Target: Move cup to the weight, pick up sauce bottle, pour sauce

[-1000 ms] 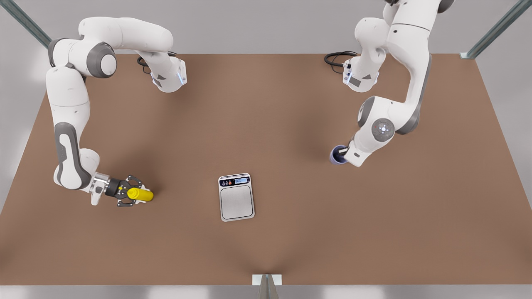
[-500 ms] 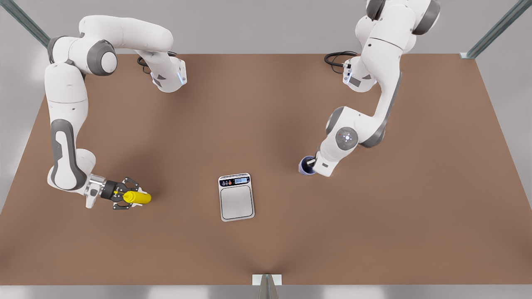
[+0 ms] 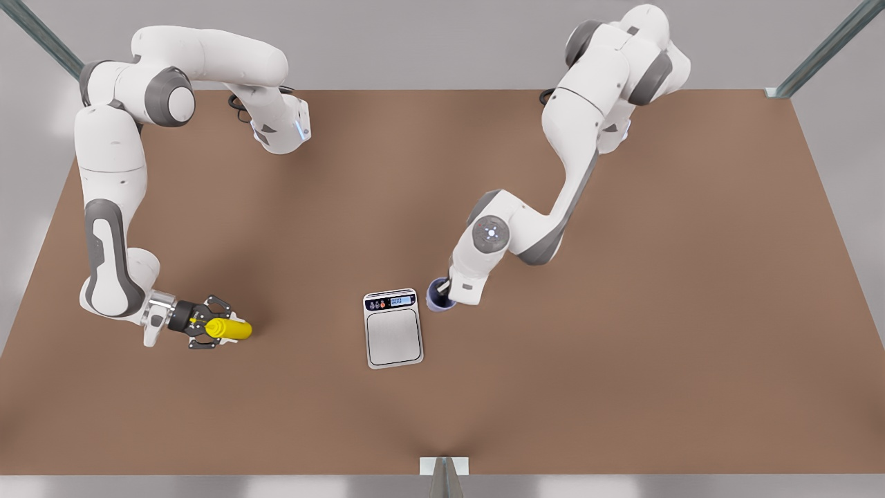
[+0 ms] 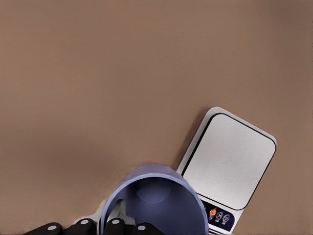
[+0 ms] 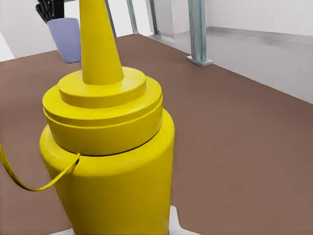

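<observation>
- A brown table (image 3: 622, 387) is seen from above, its surface matte and plain.
- Grey floor (image 3: 415, 55) is seen beyond the table toward 12 o'clock.
- Slanted metal posts are set at 11 o'clock (image 3: 41, 38) and 1 o'clock (image 3: 823, 52).
- A further post (image 3: 444, 477) is fixed at 6 o'clock on the table's edge.
- Soft shadows are cast on the table; the light is even.

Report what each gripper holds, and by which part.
Left gripper: the lavender-blue tapered cup, gripped at its rim, beside the silver-grey scale. Right gripper: the yellow squeeze bottle, around its body.
</observation>
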Tool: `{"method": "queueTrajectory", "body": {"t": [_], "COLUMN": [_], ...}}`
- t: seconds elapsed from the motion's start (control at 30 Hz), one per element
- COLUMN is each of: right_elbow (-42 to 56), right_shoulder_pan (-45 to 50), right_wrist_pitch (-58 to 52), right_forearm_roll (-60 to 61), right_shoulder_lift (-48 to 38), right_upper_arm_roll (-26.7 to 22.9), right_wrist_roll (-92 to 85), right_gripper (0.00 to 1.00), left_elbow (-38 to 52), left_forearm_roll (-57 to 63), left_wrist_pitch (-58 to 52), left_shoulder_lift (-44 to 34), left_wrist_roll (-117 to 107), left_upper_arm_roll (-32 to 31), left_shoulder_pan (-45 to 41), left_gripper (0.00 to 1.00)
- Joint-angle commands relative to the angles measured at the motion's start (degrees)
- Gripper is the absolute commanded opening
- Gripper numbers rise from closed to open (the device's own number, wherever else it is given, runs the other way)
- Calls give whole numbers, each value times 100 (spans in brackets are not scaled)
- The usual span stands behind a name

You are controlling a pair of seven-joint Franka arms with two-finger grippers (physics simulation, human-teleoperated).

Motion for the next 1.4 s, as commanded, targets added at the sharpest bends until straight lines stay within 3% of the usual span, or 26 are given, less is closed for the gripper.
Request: {"method": "queueTrajectory", "body": {"t": [0.0, 0.17, 0.4, 1.37], "right_elbow": [0, 9, 0, 0], "right_shoulder_pan": [0, -9, -9, 0], "right_wrist_pitch": [0, 0, 0, 0], "right_forearm_roll": [1, 1, 1, 1], "right_shoulder_lift": [0, 0, 0, -18], "right_upper_arm_roll": [0, 0, 0, 0], "right_wrist_roll": [0, -9, -18, 0], "right_gripper": [60, 60, 60, 60], "left_elbow": [82, 1189, 2077, 2174], "left_forearm_roll": [115, 150, 396, 378], "left_wrist_pitch": [-16, -25, 37, -85], "left_shoulder_lift": [53, 817, 1494, 1451], "left_wrist_roll": [-34, -491, -1132, -1405], "left_upper_arm_roll": [0, 18, 62, 79], "left_shoulder_pan": [1, -245, -368, -202], "left_gripper": [21, 21, 21, 25]}}
